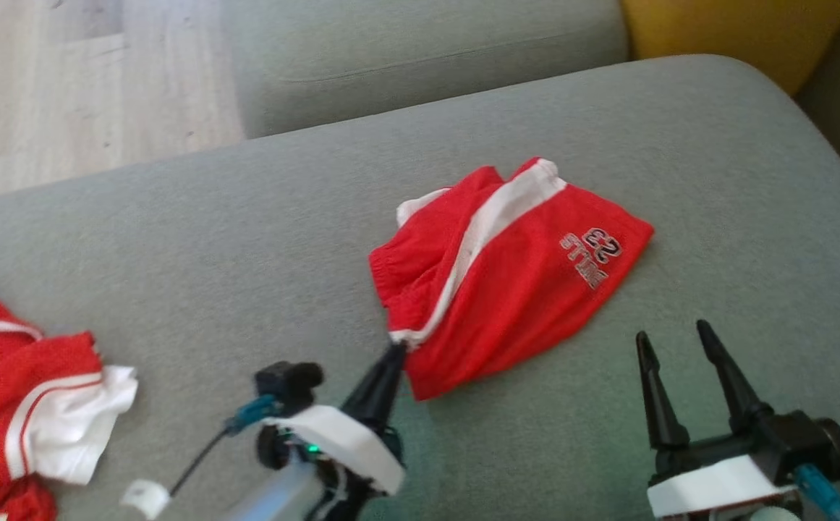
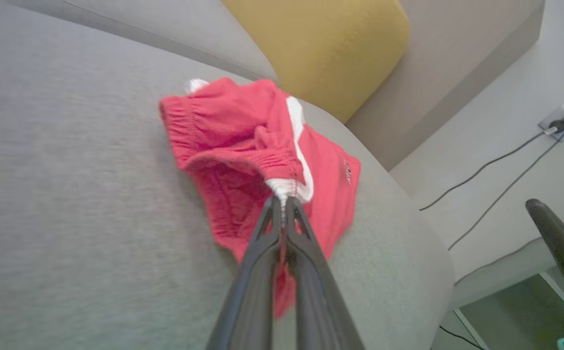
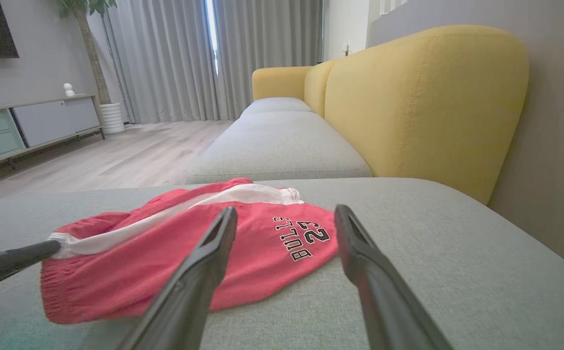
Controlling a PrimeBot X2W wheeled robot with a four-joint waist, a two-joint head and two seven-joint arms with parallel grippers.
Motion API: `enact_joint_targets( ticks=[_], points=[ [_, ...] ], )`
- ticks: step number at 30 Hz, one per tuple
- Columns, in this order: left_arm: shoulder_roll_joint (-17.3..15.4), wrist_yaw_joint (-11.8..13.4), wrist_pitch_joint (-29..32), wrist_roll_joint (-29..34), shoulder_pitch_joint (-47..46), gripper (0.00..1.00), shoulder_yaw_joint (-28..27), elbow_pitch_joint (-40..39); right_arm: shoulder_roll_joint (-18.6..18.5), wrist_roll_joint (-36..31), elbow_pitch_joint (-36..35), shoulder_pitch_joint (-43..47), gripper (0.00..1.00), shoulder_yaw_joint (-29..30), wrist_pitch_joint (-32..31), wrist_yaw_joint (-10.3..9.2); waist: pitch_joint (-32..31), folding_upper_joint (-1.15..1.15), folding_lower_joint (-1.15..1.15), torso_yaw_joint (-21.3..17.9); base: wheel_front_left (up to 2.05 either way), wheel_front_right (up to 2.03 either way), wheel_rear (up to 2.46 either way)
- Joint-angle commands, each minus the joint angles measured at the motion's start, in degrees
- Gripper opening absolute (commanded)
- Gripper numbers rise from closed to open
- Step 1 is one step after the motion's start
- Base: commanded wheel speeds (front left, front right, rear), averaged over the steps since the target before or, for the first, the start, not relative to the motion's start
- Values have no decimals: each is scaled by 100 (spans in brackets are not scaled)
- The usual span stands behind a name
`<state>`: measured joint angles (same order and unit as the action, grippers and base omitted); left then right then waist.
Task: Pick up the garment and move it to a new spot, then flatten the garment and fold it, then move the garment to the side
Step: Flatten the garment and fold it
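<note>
On sofa (image 1: pixel 174 239) — rumpled red shorts (image 1: pixel 528 297) w/ white stripe (image 1: pixel 495 213).

The red fabric shorts (image 1: pixel 521 275) lie on the grey sofa seat (image 1: pixel 174 239). A red-and-white garment (image 1: pixel 29 405) lies well left, and a yellow padded backrest (image 1: pixel 738 29) stands behind.

Left gripper (image 1: pixel 396 353) slants up and rightward from the lower left of the head view, fingers pressed together on the garment's (image 1: pixel 528 275) white-trimmed edge; right gripper (image 1: pixel 671 333) sits at lower right, fingers spread wide, pointing up, holding nothing.
</note>
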<state>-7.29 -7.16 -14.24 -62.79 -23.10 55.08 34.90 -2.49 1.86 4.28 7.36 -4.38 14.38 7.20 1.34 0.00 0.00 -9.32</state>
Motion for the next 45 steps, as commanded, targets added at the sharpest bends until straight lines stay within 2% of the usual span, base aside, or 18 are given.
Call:
enact_joint_targets(
  ticks=[1, 7, 12, 15, 19, 22, 23, 26, 31, 37, 45],
  points=[
    [-156, -33, -71, 65, -47, 0, -282, -217, -39, 3, -233, -358, 100, -98, 62, 29, 24, 0, 0, 177, 0, 0, 0],
    [-666, -21, -74, 360, 419, 0, -886, -802, -39, 124, -32, -657, 100, -73, 62, 29, 131, 0, 0, 638, 0, 0, 0],
    [-1061, 128, -74, 662, 486, 0, -1266, -1184, -42, 260, 517, -1054, 100, -175, 62, 29, 276, 0, 0, 1021, 0, 0, 0],
    [-1247, 272, -75, 849, 414, 0, -1577, -1324, -214, 485, 1052, -1390, 100, -197, 62, 29, 397, 0, 0, 1222, 0, 0, 0],
    [-1375, 360, -75, 1097, 268, 0, -1864, -1374, -606, 1206, 1833, -1859, 100, -605, 62, 29, 573, 0, 0, 1455, 0, 0, 0],
    [-1415, 421, -75, 1293, 137, 0, -2018, -1305, -907, 2030, 2069, -2175, 100, -1259, 62, 29, 684, 0, 0, 1573, 0, 0, 0],
    [-1415, 421, -75, 1293, 137, 0, -2018, -1305, -907, 2030, 2069, -2175, 100, -1259, 62, 29, 684, 0, 0, 1573, 0, 0, 0],
    [-1409, 421, -75, 1461, 12, 0, -2147, -1199, -1318, 2841, 2109, -2490, 100, -2043, 62, 29, 787, 0, 0, 1646, 0, 0, 0],
    [-1353, 337, -75, 1693, -184, 0, -2277, -982, -1883, 3619, 2199, -3073, 100, -3128, 46, 29, 938, 0, 0, 1730, 0, 0, 0],
    [-1198, 211, -75, 1862, -297, 0, -2412, -827, -2184, 4367, 2295, -3570, 100, -4107, 35, 29, 1048, 0, 0, 1819, 0, 0, 0],
    [-1033, 88, -75, 2002, -327, 0, -2532, -681, -2309, 4768, 2509, -3959, 100, -4674, 59, 29, 1077, 0, 0, 1909, 0, 0, 0]
  ],
)
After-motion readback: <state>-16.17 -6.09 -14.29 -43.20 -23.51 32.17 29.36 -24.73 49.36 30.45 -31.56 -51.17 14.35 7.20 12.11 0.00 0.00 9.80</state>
